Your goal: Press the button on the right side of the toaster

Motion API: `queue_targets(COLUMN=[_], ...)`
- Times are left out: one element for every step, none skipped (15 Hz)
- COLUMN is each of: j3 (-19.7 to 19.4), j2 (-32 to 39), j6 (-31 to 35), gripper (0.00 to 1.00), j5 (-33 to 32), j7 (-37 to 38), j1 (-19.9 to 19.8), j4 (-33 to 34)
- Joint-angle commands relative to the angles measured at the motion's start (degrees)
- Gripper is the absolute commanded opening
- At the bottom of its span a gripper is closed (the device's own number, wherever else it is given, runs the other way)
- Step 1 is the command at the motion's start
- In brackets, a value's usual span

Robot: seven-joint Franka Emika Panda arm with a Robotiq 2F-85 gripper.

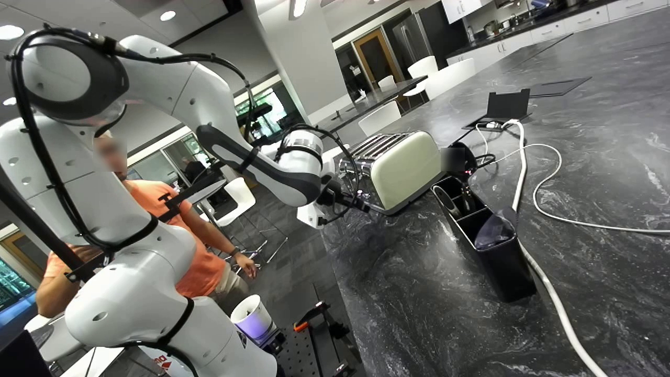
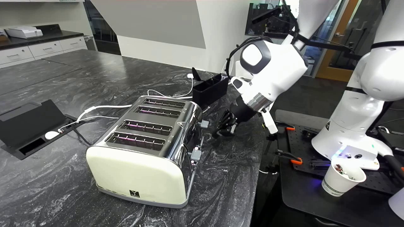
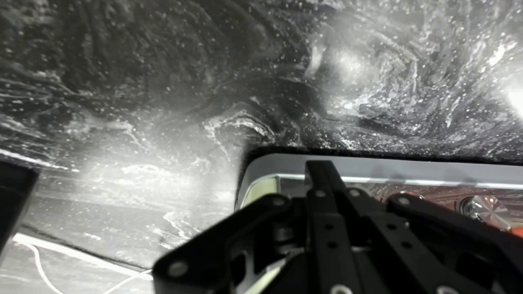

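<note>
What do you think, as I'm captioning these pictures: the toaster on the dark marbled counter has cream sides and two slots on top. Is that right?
Not quite: the toaster has four slots on top, not two, as an exterior view shows. The cream sides and dark marbled counter are right.

In an exterior view, toaster point(image 2: 142, 157) left of claw point(image 2: 217, 133), bin point(image 2: 213, 94) behind it, cup point(image 2: 341, 183) right, countertop point(image 2: 227, 179) below

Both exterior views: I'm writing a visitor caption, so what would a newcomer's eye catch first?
Probably the white robot arm, reaching over the edge of the dark counter. Next, the cream-sided toaster there, its levers on the side nearer the end effector. In an exterior view, an orange-shirted person shows behind the arm.
</note>
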Motion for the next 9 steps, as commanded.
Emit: queue_targets(j3=[0.0,0.0,-0.3,-0.8,-1.3,-1.9,-2.2,-12.3,-5.2], j2=[-13.7,-16.3,-19.1,-21.9,-24.8,-27.6,-30.5,-32.5,-35.2], j6=[3.9,4.5,4.6,5.4,5.7,6.7,8.0,7.2,10.6], gripper=[0.00,0.00,0.00,0.00,0.00,0.00,0.00,0.00,0.00], j5=[1.7,1.1,1.0,0.8,1.2,1.3,1.6,9.6,3.7], j7=[1.6,2.8,3.5,4.4,4.6,5.0,4.7,-5.5,2.3], j1=[-0.4,-0.1,0.3,0.7,0.9,1.0,0.7,9.2,1.8], j4=[-7.0,-7.6,-8.4,-9.0,-9.9,-10.5,-11.3,-14.1,-12.6])
